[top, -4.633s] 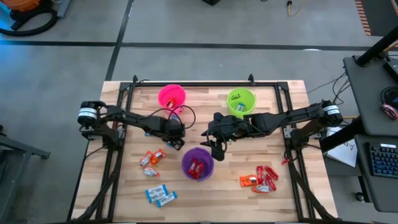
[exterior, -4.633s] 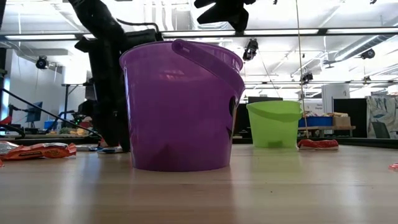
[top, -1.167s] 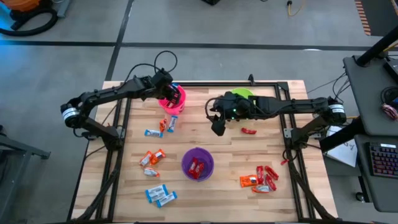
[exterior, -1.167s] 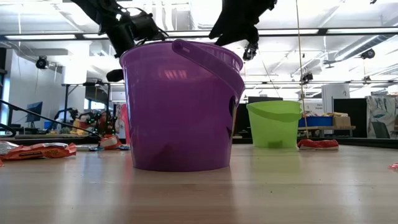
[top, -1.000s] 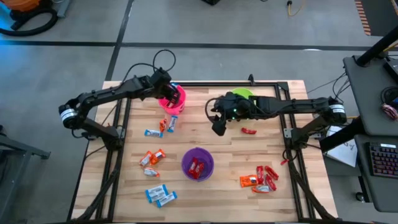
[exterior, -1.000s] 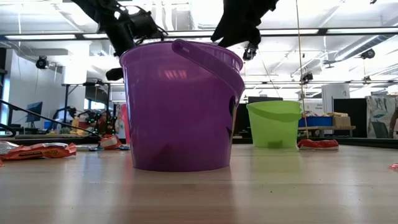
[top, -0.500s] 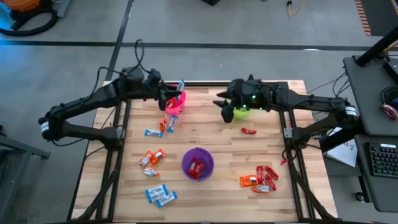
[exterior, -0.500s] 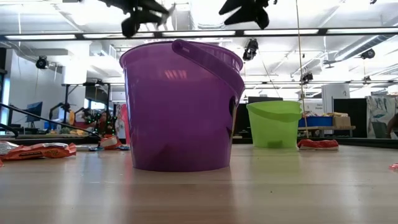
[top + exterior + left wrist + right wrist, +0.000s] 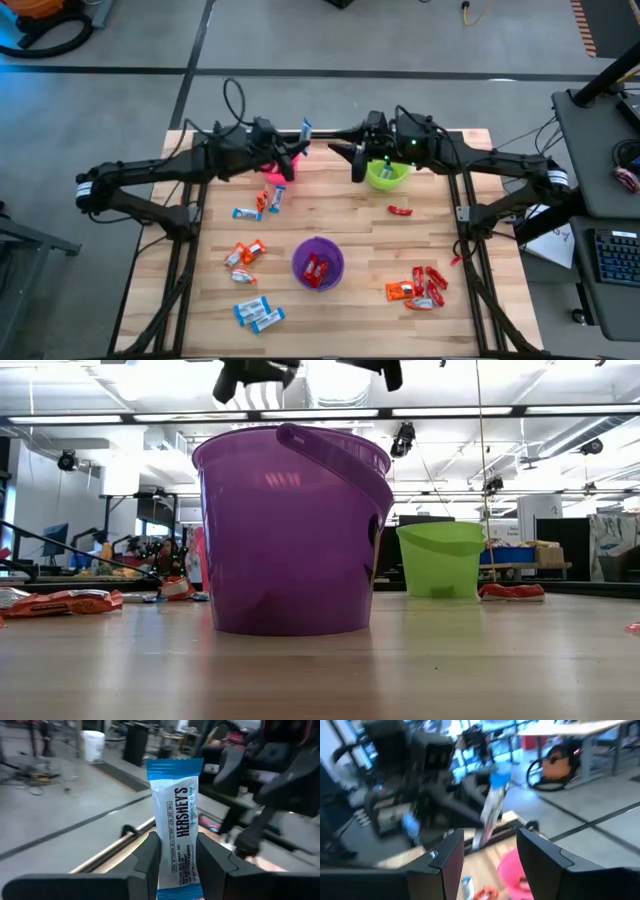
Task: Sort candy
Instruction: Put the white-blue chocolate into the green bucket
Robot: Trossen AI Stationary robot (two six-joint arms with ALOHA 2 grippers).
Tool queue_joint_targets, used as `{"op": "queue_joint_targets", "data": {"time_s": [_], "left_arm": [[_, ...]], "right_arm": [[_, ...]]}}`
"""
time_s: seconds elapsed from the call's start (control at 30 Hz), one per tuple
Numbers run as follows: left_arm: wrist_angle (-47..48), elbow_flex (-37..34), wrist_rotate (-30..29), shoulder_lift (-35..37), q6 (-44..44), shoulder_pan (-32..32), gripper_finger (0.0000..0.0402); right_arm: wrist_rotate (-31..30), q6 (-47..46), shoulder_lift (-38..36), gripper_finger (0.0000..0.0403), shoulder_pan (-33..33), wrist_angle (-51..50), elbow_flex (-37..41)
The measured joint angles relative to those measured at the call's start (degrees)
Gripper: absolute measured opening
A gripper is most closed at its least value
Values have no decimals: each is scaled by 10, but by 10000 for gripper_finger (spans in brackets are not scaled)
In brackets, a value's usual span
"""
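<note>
The left gripper (image 9: pixel 176 865) pinches an upright blue-and-white wrapped candy bar (image 9: pixel 304 130) above the table's far edge; the right gripper (image 9: pixel 487 857), jaws apart and seemingly empty, faces it nearby.

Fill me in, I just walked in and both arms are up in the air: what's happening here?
The robot is sorting candy into cups. The left gripper holds a blue-and-white candy upright above the table's far edge. The right gripper, open and empty, faces it beside the green cup. Red candies lie in the purple cup; other candies lie loose on the table.
</note>
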State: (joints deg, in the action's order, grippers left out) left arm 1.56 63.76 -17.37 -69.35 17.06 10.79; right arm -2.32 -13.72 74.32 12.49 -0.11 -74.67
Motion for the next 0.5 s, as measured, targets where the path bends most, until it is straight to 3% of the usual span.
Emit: {"op": "queue_joint_targets", "data": {"time_s": [0.27, 0.5], "left_arm": [[1, 38, -43, -69, -29, -31, 80], [22, 59, -47, -86, -33, -41, 80]], "right_arm": [[-12, -8, 41, 173, 7, 41, 0], [-22, -17, 51, 164, 7, 39, 0]]}}
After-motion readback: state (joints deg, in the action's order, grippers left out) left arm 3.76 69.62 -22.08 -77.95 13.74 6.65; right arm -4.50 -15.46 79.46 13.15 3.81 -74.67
